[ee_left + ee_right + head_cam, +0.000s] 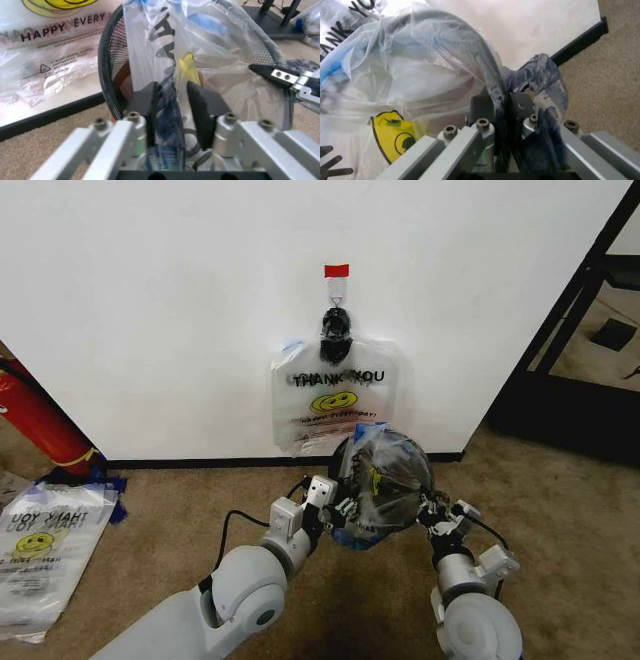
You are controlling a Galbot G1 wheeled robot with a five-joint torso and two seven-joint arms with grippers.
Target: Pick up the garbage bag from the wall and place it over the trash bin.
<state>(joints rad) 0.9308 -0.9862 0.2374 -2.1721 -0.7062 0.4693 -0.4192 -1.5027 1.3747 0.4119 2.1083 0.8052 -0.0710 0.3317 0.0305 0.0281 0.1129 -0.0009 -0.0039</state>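
Observation:
The garbage bag [385, 475] is see-through with a yellow smiley and lies draped over the mouth of the round black trash bin [350, 455], which stands on the carpet before the white wall [150, 300]. My left gripper [332, 505] is closing on the bag's bluish edge at the bin's left side. The left wrist view shows its pads [145, 105] still apart around the twisted plastic [150, 48] beside the bin rim [107, 56]. At the bin's right side, my right gripper [432, 515] is shut on the bag [410, 75], close against the rim [470, 33].
Another bag of the same print [335, 395] hangs from a black clip [335, 330] under a red tape strip [337, 271]. More bags [45, 550] lie on the floor at left beside a red cylinder [40, 420]. A dark frame [580, 380] stands at right.

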